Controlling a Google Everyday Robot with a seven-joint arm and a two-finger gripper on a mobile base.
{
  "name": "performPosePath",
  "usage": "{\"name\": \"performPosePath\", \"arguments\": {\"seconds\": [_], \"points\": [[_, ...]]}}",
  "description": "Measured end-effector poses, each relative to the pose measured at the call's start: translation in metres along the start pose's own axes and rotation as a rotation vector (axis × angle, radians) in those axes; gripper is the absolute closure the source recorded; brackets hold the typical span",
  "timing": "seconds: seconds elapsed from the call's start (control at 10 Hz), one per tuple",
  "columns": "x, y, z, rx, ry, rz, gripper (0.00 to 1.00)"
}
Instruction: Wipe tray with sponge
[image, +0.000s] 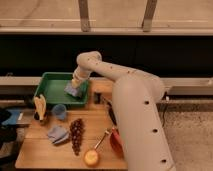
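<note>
A green tray (50, 90) sits at the back left of the wooden table. My gripper (75, 86) reaches down into the tray's right half. It is shut on a blue-grey sponge (72, 91), which rests against the tray floor near the right wall. The white arm (125, 90) curves from the lower right up and over to the tray.
On the wooden table (35, 152) in front of the tray are a banana (39, 107), a blue cup (59, 111), a blue cloth (57, 134), dark grapes (76, 134), an orange fruit (91, 157) and a red bowl (116, 142). A dark wall and window ledge run behind.
</note>
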Motion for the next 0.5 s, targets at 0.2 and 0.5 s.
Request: {"name": "performPosePath", "arguments": {"seconds": [0.2,0.5], "points": [[-0.016,-0.003,0.013,-0.015,-0.023,0.003,1.00],[-0.044,0.028,0.026,-0.075,-0.068,-0.058,1.00]]}}
